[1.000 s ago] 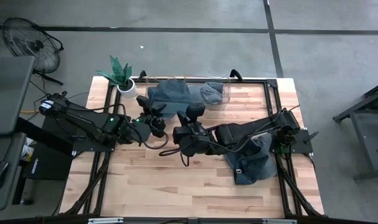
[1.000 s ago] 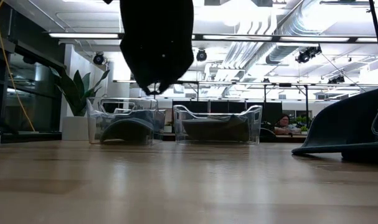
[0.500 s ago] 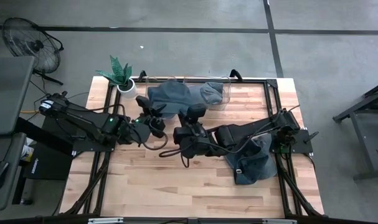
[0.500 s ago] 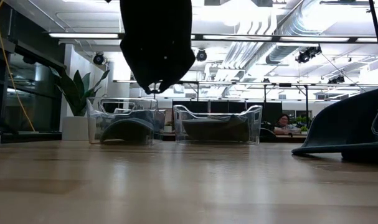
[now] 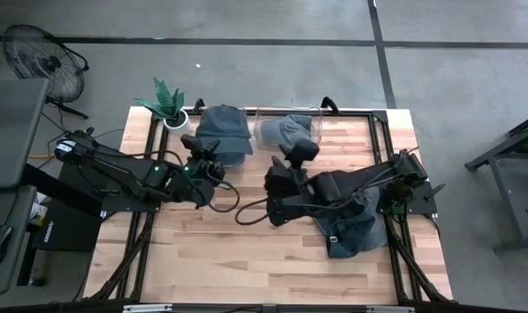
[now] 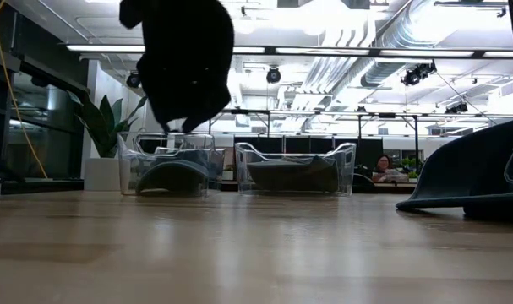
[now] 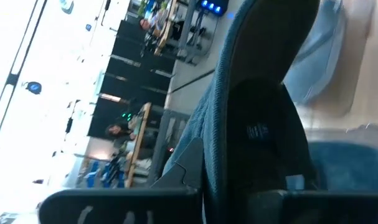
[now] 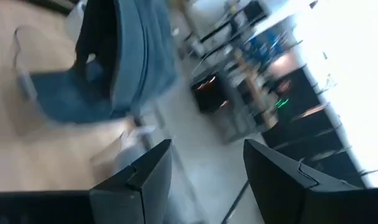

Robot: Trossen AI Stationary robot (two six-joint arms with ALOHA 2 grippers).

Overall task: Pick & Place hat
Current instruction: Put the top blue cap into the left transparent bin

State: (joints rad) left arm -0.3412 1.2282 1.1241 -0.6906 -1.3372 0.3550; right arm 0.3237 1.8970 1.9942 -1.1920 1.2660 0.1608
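High view, wooden table [image 5: 246, 252] on grey concrete floor [image 5: 246, 78], left claw [image 5: 200, 149] gripping hat [image 5: 222, 130], right claw [image 5: 300, 149] parted, empty.

The right gripper [image 5: 304, 149] has let go of the blue hat [image 5: 222, 130] and swung away to the right, fingers now parted; the hat hangs from the left gripper [image 5: 197, 144] alone, shifted left over the left bin.

Blue-grey denim hat [image 5: 223, 127] above clear bin [image 6: 168, 162]; second denim hat [image 5: 291, 130] in clear bin [image 5: 288, 130]; pale wood-grain tabletop [image 5: 246, 252]; green-striped plant [image 5: 165, 100], white pot [image 5: 177, 120]; black arms.
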